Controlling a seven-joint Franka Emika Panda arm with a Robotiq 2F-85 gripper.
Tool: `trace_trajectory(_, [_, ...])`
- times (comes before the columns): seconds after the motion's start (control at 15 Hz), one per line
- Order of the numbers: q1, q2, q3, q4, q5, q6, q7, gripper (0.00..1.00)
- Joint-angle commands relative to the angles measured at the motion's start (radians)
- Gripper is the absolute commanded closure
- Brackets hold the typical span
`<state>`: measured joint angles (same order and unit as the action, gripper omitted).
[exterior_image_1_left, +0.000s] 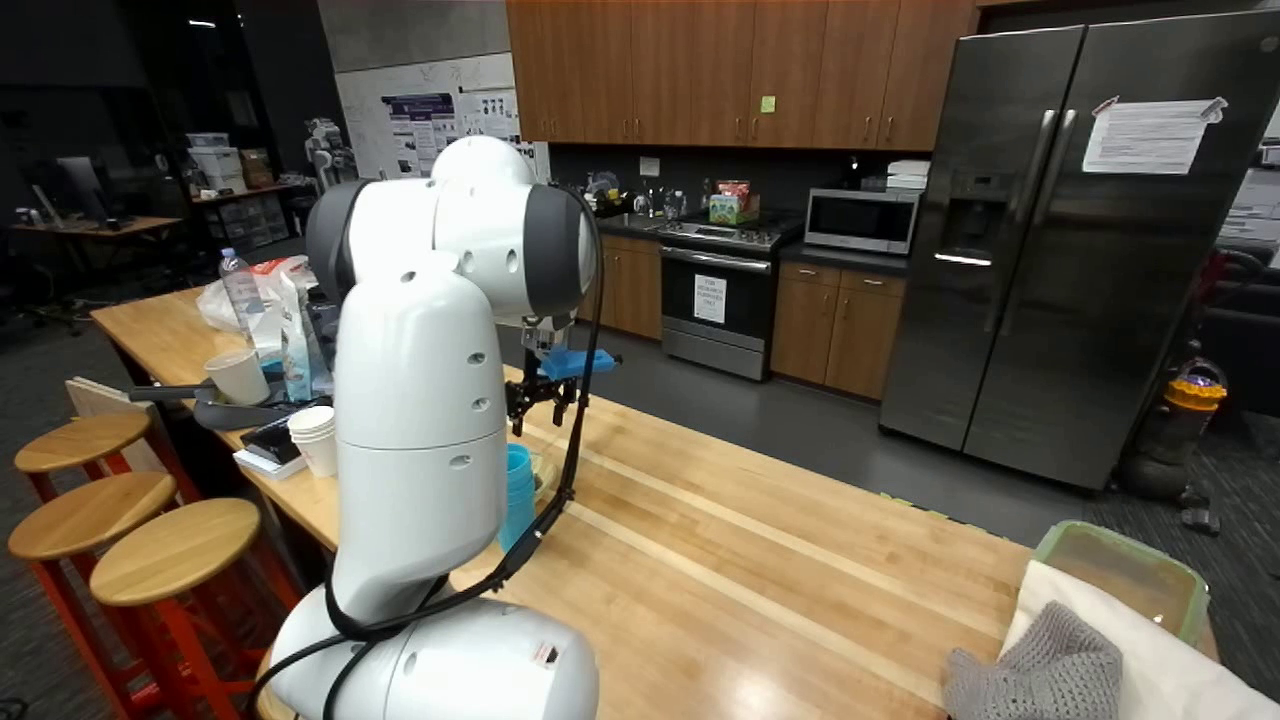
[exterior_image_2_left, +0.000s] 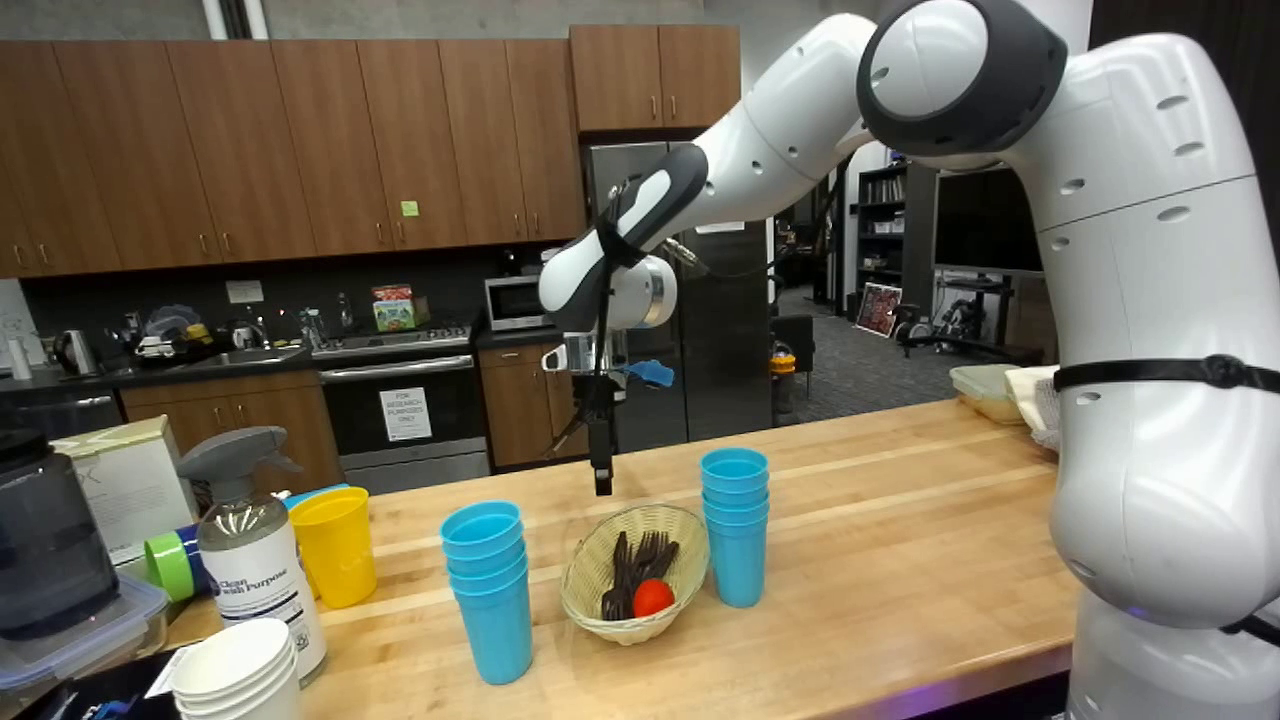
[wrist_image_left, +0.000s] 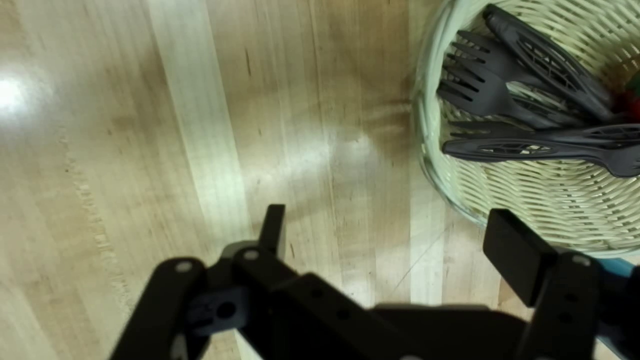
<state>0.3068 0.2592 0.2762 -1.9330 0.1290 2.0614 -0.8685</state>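
The white Franka arm stands closest to the camera in an exterior view, screening part of the wooden table. From its wrist the gripper hangs fingers-down above the tabletop, apart from it, its two fingers spread wide with nothing between them.

The wicker basket sits on the table off to one side of the gripper: in the wrist view it lies to the upper right, its rim passing just beside the right-hand finger, so the gap opens mostly over wood rather than over the basket. A blue cup stack stands close beside the basket, though whether they touch cannot be told; a matching stack stands a little apart on the opposite side.

Inside, black plastic forks overlap loosely. The lower ones run nearly parallel to the line between the fingertips, while the upper ones slant across it. A red, tomato-like ball rests beside them, farther from the gripper, cut off by the wrist view's edge.
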Motion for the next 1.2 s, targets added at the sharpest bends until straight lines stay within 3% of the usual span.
trace_trajectory(0.0, [-0.020,0.003,0.022,0.003,-0.007,-0.002,0.006,0.00])
trace_trajectory(1.13, [-0.025,0.022,0.025,-0.013,-0.006,0.006,0.016,0.00])
